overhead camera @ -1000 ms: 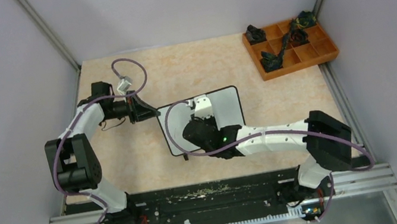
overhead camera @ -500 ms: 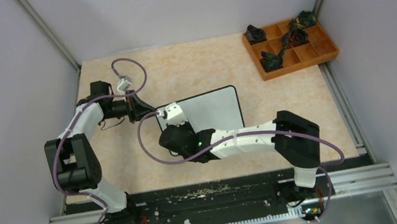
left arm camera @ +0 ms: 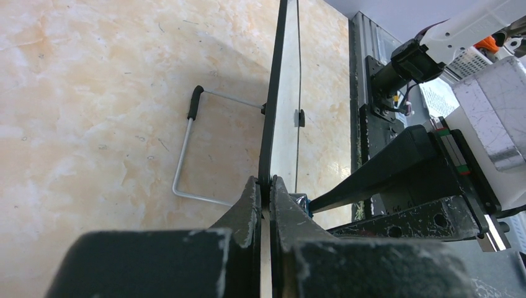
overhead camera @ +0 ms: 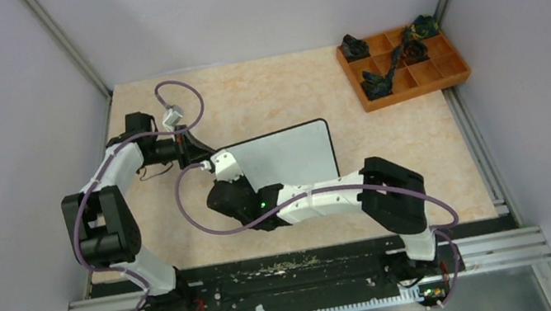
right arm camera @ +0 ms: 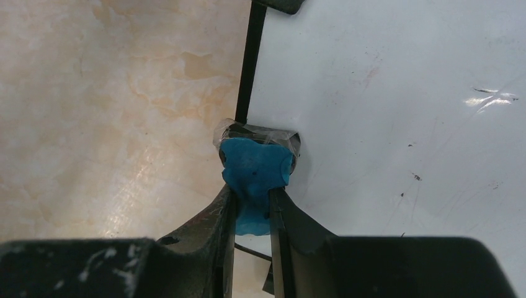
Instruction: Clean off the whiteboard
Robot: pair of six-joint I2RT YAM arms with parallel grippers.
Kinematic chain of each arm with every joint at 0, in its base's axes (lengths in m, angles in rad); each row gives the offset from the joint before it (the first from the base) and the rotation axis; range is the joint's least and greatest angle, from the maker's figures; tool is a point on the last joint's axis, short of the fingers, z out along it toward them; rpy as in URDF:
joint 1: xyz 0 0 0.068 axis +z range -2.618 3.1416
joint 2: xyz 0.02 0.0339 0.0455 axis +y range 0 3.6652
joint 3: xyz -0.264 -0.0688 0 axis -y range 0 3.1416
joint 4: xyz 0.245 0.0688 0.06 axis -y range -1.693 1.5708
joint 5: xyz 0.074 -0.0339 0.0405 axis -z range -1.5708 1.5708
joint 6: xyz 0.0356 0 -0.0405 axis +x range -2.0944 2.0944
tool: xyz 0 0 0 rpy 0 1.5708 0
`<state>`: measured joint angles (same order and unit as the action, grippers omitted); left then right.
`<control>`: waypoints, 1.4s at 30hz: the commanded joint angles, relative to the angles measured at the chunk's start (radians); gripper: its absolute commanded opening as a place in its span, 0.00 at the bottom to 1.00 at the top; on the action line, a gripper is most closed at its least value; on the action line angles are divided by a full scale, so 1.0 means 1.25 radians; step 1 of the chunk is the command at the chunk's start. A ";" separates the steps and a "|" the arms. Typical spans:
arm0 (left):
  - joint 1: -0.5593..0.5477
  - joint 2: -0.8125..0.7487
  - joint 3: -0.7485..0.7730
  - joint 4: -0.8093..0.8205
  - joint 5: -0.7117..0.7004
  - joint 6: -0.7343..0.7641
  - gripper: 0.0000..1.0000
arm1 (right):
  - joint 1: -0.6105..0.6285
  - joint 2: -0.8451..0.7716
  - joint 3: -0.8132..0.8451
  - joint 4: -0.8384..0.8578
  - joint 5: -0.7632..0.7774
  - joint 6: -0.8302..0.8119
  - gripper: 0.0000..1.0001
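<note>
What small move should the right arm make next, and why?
Probably sweep the blue eraser, held in the right gripper, from the whiteboard's clamped edge toward its middle. Small dark specks show there, the eraser sits at the frame, and the left gripper clamps the board's edge.

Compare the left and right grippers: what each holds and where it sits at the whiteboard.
The left gripper has its jaws shut on the black frame edge of the small white whiteboard; the right gripper has its jaws shut on a soft blue eraser pad. The left grips from the board's side; the right sets its pad against the white face near that edge. Both are shut, at the same board.
</note>
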<state>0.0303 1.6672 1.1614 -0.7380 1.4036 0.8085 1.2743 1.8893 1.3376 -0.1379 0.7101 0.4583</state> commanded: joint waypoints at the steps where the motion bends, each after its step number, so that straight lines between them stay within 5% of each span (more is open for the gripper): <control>1: -0.025 0.014 -0.015 -0.048 -0.039 0.036 0.00 | -0.012 -0.010 -0.008 -0.002 0.004 0.040 0.00; 17: -0.025 0.015 -0.015 -0.047 -0.042 0.037 0.00 | -0.072 -0.252 -0.183 -0.103 0.119 0.091 0.00; 42: -0.025 0.017 -0.012 -0.053 -0.042 0.042 0.00 | 0.024 0.003 -0.001 0.017 -0.011 0.057 0.00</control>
<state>0.0231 1.6672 1.1633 -0.7456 1.4067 0.8089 1.2961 1.8652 1.2812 -0.1692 0.7372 0.5171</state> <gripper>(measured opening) 0.027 0.218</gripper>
